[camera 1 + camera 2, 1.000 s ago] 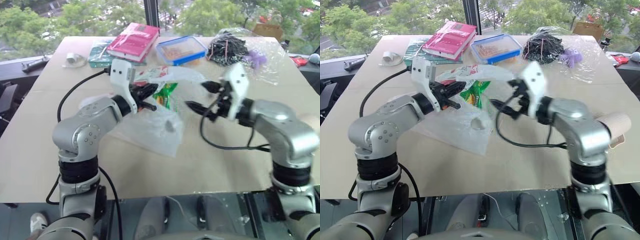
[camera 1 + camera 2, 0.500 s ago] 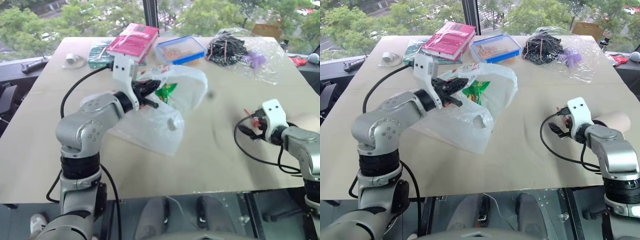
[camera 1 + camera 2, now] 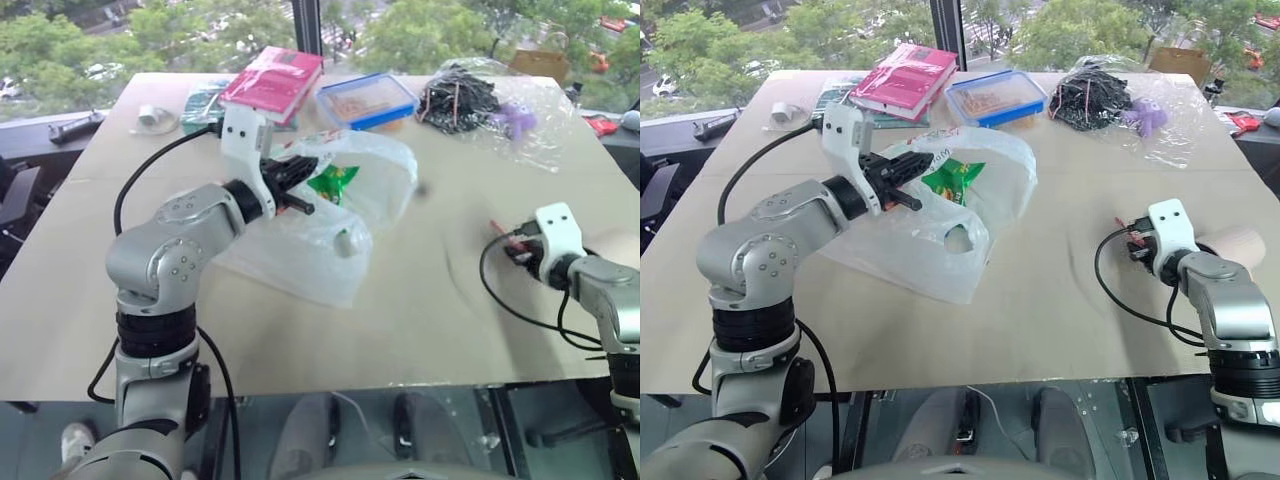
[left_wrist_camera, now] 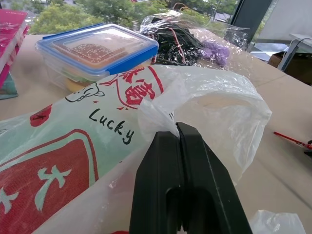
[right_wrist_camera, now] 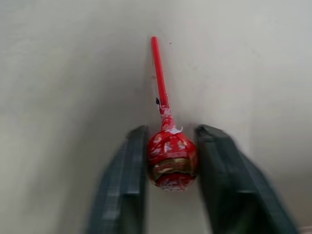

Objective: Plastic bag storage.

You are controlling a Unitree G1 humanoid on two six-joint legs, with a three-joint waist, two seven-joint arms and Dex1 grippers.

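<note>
The plastic bag (image 3: 310, 255), translucent white with red print, lies at the table's middle left with its mouth lifted. My left gripper (image 4: 180, 129) is shut on the bag's upper edge and holds it up. A green snack packet (image 3: 333, 182) shows through the bag. Low over the right side of the table is my right gripper (image 5: 171, 129). A red lollipop (image 5: 170, 163) lies between its fingers, which press on both sides of the lollipop's head while the stick points away from the gripper.
At the far edge sit a pink book (image 3: 272, 82), a blue-lidded food box (image 3: 365, 100), a clear bag of black cables (image 3: 470, 95) and a tape roll (image 3: 150, 117). A pale mug (image 3: 1235, 240) lies just beyond my right gripper.
My right arm swung away from the bag, to the right and down to the table, and its fingers closed in on the lollipop. The left gripper kept its hold on the bag.
</note>
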